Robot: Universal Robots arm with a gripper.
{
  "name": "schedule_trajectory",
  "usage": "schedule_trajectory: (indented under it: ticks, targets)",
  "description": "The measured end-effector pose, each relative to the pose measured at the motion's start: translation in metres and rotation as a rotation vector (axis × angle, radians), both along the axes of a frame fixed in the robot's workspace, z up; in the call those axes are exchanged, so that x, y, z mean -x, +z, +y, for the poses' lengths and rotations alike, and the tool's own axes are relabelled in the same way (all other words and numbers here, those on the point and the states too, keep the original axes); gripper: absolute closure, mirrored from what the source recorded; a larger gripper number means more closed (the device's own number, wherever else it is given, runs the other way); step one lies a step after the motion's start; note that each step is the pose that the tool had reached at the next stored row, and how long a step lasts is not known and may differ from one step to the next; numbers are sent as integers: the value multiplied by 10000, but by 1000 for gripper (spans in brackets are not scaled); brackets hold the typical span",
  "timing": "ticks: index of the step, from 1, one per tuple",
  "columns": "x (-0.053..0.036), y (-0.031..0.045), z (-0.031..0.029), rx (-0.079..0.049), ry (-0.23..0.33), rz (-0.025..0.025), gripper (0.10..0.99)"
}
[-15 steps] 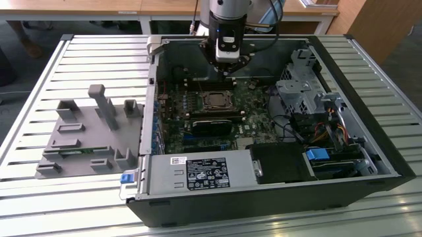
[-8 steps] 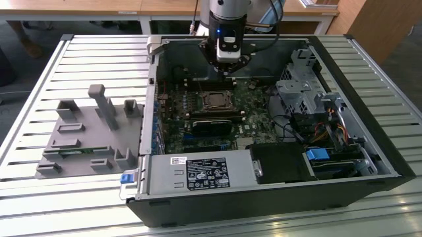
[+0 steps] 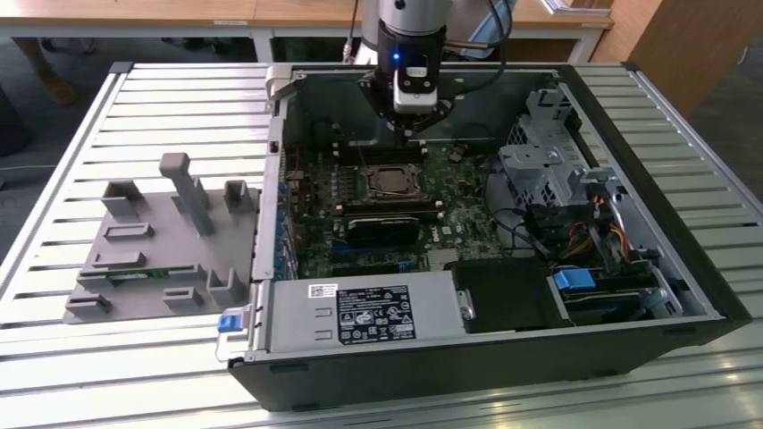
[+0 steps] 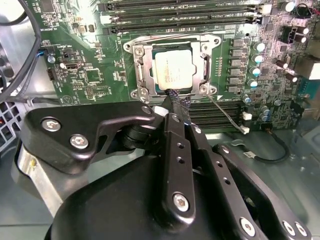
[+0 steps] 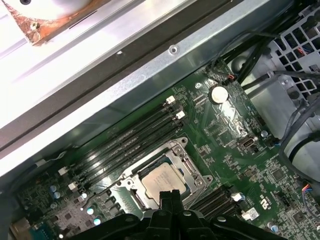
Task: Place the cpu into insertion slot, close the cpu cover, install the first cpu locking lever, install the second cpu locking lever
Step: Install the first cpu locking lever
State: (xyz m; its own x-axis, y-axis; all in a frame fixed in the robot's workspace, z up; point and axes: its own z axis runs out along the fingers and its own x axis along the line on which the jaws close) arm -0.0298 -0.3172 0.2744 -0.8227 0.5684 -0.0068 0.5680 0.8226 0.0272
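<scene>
The cpu [image 4: 172, 70] [image 5: 161, 180] lies silver face up in the insertion slot [image 3: 388, 181] on the green board. The cpu cover [image 4: 141, 64] [image 5: 181, 151], a silver frame, lies flat around it in both wrist views. A thin wire locking lever [image 4: 227, 114] [image 5: 102, 190] sticks out slantwise from one corner of the socket. My gripper [image 3: 412, 125] [image 4: 173, 99] [image 5: 170, 197] hangs above the socket's edge with its dark fingers pressed together and nothing visible between them. In the exterior view it sits just behind the socket.
Long black memory slots [image 4: 180, 17] [image 5: 127, 142] run along both sides of the socket. The case wall [image 5: 150, 70], the drive cage [image 3: 542, 170] and loose cables [image 3: 596, 237] surround the board. A grey fixture tray [image 3: 161, 241] sits on the slatted table at the exterior view's left.
</scene>
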Motion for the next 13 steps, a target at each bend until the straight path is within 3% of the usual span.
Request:
schedule_trajectory:
  ticks: [13]
  targets:
    - [0,0,0,0,445,0,980]
